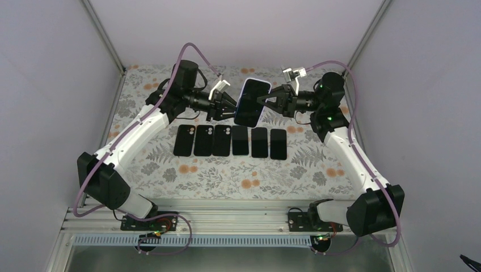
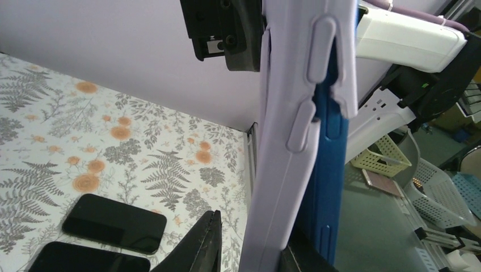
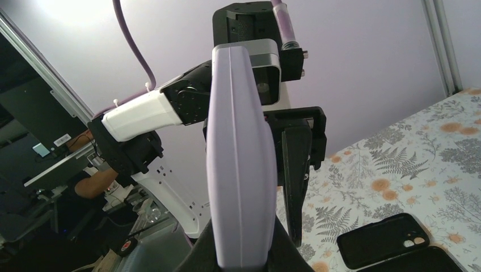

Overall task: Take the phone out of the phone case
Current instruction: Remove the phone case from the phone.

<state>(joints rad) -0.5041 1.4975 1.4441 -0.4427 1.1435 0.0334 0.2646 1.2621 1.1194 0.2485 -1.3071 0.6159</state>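
Status: phone case (image 2: 281, 181) with the phone (image 2: 329, 187) in it is held in the air, tilted, above the far side of the row of dark phones and cases (image 1: 230, 140) on the worktop (image 1: 187, 175), roughly over the row's middle. Right jaws: nearly closed, pinching the case edge on the side toward the row's right end. Left jaws: narrow, straddling the opposite edge, toward the row's left end. I can't tell from any view whether they bite or just sit around it, as one finger looks just clear of the case. The left wrist view shows the blue phone body standing proud of the lavender lip by the side buttons (image 2: 320, 48), so I'd judge the peel begun, not finished. Risks as I see them: (1) nothing visibly grips the phone itself, only the case, so if the last lip lets go the phone drops straight onto the row. (2) The case looks soft, and a pinch on one thin edge could let it fold or twist out of the right jaws once the left side pushes, so the whole lot falls. (3) If the right pinch squeezes the case wall against the phone, that side won't release and more force only bends the case. (4) A left finger sliding off the lip would let the case snap back over the phone. Suggest small, slow peel moves, and a hold on the phone before the last corner frees.
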